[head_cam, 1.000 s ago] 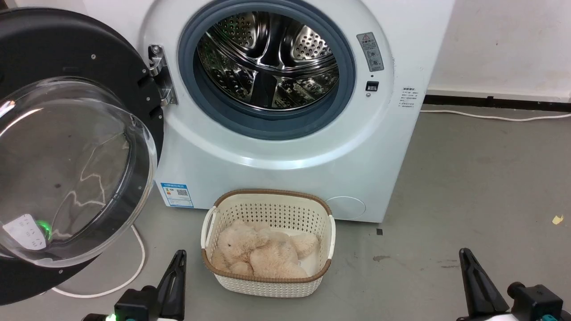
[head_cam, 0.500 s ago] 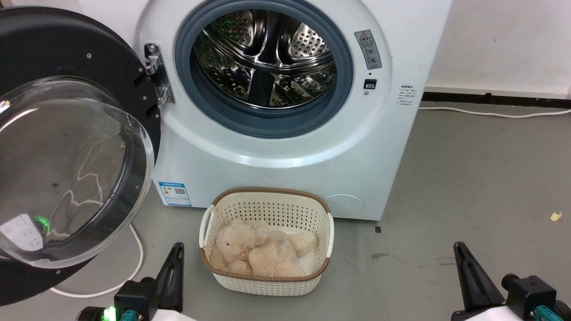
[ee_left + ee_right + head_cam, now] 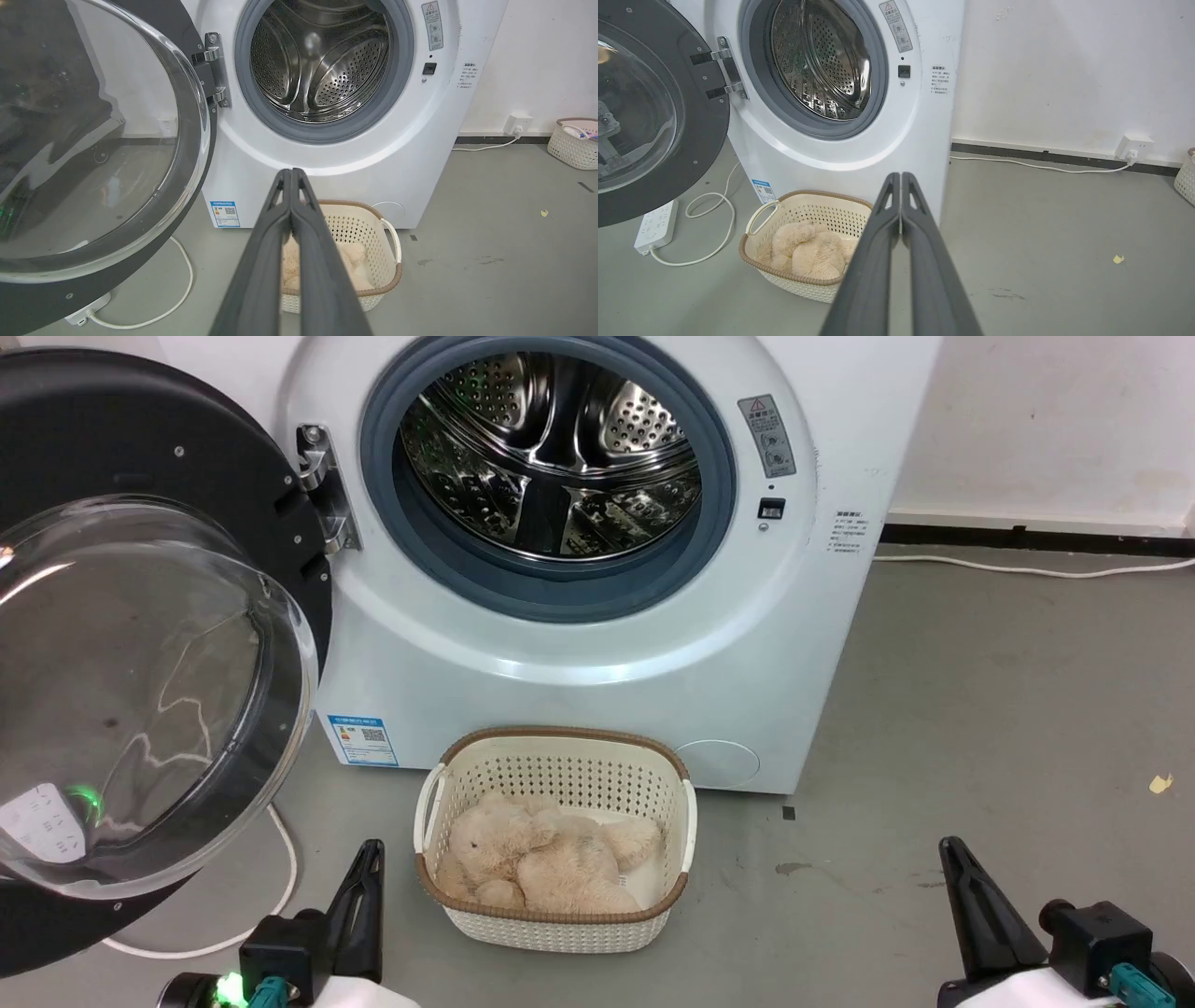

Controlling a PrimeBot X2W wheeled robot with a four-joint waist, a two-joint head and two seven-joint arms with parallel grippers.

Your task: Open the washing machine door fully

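The white washing machine [image 3: 597, 644] stands ahead, its steel drum [image 3: 551, 457] exposed inside the grey gasket. The washing machine door [image 3: 140, 691] is swung wide to the left on its metal hinge [image 3: 322, 485], black rim and bulging glass bowl facing me. In the left wrist view the door [image 3: 93, 140] looms at the left. My left gripper [image 3: 371, 859] sits low left, shut and empty, well below and right of the door's rim. My right gripper [image 3: 952, 854] is low at the right, shut and empty, far from the door. The right wrist view shows the door [image 3: 649, 116] at its left.
A cream perforated basket [image 3: 560, 765] holding a beige plush toy [image 3: 541, 863] sits on the floor before the machine. A white cable [image 3: 280, 868] and power strip [image 3: 656, 226] lie under the door. A second basket [image 3: 572, 142] stands by the wall at the right.
The head camera has shifted a little, sliding the whole scene slightly up and left. Both grippers stay low and shut. The door holds the same wide-open angle.
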